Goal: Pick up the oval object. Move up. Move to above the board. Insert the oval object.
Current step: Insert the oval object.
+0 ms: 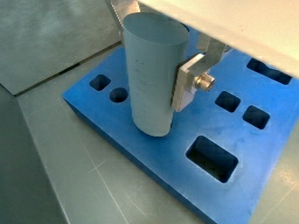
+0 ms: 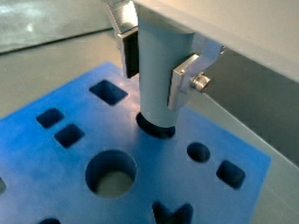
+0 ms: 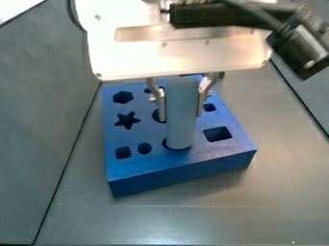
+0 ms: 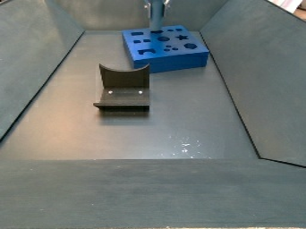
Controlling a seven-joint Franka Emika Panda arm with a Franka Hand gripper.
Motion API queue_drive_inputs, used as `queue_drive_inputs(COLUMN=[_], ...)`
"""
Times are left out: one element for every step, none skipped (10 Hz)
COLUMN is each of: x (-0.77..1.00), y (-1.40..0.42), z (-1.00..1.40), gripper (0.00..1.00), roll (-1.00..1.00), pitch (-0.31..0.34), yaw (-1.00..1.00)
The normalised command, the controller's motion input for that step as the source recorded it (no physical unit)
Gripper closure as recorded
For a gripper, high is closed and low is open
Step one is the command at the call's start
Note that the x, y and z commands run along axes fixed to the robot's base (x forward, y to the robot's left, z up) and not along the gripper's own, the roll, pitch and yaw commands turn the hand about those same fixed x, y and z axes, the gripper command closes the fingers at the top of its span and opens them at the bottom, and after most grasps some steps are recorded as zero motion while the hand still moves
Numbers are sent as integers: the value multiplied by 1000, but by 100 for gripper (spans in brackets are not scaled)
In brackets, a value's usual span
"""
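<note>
The oval object (image 1: 149,61), a tall pale blue-grey peg, stands upright between the fingers of my gripper (image 1: 158,87). The gripper is shut on it. One silver finger (image 1: 184,86) presses its side; the other finger (image 2: 131,54) shows in a wrist view. The peg hangs over the bright blue board (image 1: 251,175). Its lower end (image 2: 155,114) is just above a dark hole in the board's top (image 2: 35,166). In a side view the gripper (image 3: 180,101) holds the peg (image 3: 180,125) near one edge of the board (image 3: 180,168). In a side view the board (image 4: 180,58) lies at the far end.
The dark fixture (image 4: 122,89) stands on the grey floor, nearer than the board and to its left. Sloping grey walls (image 4: 36,80) enclose the floor. The board's top has star (image 3: 126,120), round (image 2: 114,172) and square (image 1: 212,157) holes.
</note>
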Motion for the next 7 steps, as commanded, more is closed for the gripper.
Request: queue_drive_inputs(x=[-191, 0, 0, 11, 377, 460, 391], y=[49, 0, 0, 11, 0, 31, 37], z=[-520, -123, -89, -111, -166, -140, -94], gripper=[100, 100, 100, 100, 100, 100, 100], roll=[83, 0, -27, 0, 0, 0, 0], pitch=[-131, -41, -39, -1, 0, 0, 6], yaw=[0, 0, 0, 0, -100, -103, -43])
